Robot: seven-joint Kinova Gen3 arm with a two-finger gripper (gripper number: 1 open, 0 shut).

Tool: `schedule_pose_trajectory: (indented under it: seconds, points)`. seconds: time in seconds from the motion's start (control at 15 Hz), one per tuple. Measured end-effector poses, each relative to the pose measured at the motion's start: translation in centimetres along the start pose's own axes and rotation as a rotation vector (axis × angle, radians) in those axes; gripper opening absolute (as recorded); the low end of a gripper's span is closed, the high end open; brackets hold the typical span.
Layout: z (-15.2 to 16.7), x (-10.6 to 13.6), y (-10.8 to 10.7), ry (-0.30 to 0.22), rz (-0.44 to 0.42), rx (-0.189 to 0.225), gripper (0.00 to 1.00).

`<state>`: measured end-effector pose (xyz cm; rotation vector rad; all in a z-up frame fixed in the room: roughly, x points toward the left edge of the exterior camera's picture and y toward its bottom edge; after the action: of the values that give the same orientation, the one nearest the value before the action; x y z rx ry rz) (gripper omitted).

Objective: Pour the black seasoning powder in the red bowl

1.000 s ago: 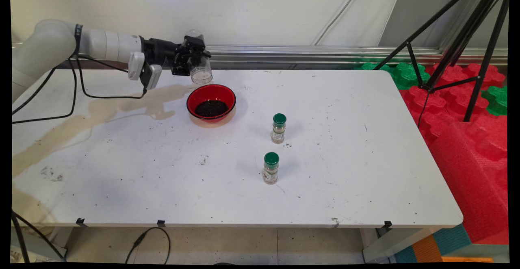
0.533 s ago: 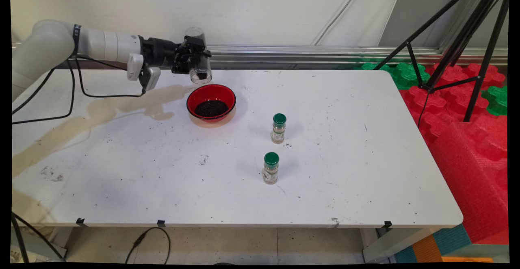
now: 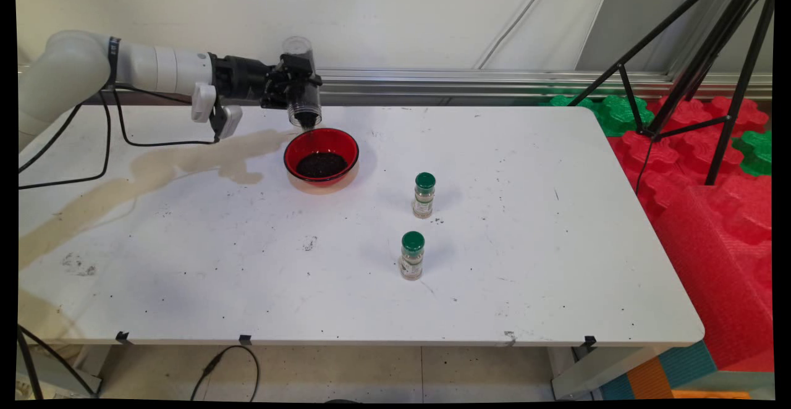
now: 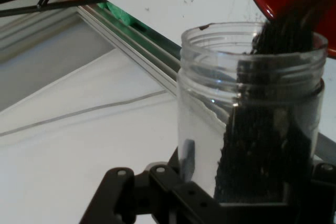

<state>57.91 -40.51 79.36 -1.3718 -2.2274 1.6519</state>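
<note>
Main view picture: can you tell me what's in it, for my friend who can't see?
A robot gripper holds a clear jar tipped mouth down over a red bowl with dark grains inside, near the back of a white table. Two small green-lidded jars stand upright nearer the middle, one behind the other.

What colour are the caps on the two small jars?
Green, on both small jars; clearest in the main view.
</note>
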Motion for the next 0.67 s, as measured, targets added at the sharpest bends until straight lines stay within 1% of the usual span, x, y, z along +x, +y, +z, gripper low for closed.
schedule_pose_trajectory:
  seconds: [0.67]
  points:
    - [-0.30,0.10,-0.58,-0.008,0.070,0.018,0.00]
